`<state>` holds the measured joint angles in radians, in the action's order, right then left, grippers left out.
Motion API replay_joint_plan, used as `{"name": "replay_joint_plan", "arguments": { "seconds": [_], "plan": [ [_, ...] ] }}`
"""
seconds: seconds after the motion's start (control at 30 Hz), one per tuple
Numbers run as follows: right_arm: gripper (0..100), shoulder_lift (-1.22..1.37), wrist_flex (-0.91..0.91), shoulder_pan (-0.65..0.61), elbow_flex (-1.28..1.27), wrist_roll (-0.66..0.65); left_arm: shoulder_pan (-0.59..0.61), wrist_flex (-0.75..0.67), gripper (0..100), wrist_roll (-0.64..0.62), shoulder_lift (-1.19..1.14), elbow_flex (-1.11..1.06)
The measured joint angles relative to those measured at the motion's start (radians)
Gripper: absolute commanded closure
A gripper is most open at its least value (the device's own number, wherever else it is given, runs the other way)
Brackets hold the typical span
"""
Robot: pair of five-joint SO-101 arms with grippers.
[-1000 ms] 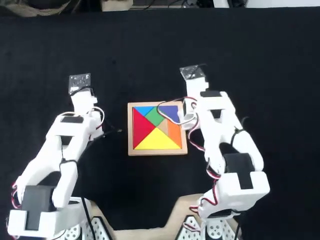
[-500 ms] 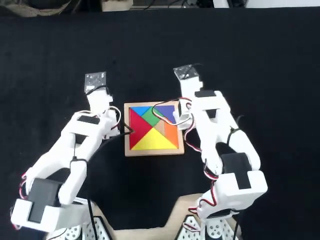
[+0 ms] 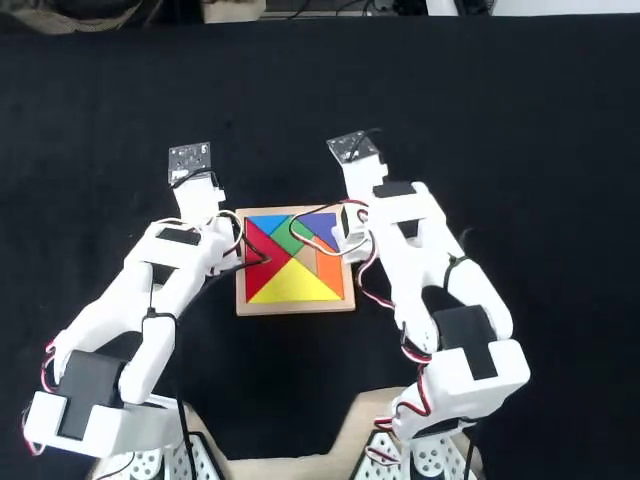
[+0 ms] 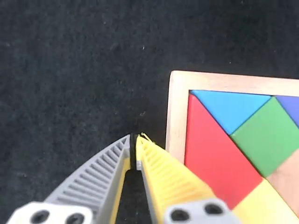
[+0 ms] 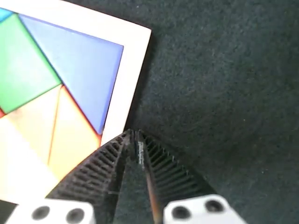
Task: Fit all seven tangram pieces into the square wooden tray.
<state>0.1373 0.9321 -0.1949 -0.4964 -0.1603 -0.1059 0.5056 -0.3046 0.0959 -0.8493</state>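
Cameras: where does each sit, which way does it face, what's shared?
High view: fixed overhead, looking down on the black table; white left arm and right arm flank the square wooden tray.
Left wrist view: on the left wrist, facing down past its shut grey-and-yellow left gripper beside the tray's rim.
Right wrist view: on the right wrist, facing down past its shut black right gripper beside the tray's rim.
Shared: all three show the tray and the green square piece.

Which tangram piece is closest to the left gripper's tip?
The big red triangle, along the tray wall beside the left gripper; others lie farther in.
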Motion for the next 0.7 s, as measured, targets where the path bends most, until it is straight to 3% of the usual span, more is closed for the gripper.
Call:
{"name": "replay_joint_plan", "arguments": {
  "seconds": [0.2,0.33,0.47,0.7],
  "plan": [
    [98.8,-0.224,0.252,0.153,0.147,0.008,0.066,0.052,97,0.0,0.052,0.043],
    [98.7,-0.549,0.342,0.192,0.178,0.006,0.181,0.249,97,-0.003,0.272,0.184],
    [98.7,-0.884,0.342,0.193,0.157,0.006,0.196,0.345,97,0.005,0.54,0.232],
    [98.6,-1.238,0.328,0.195,-0.054,-0.123,0.315,0.356,97,0.296,0.991,0.078]
  ]
}}
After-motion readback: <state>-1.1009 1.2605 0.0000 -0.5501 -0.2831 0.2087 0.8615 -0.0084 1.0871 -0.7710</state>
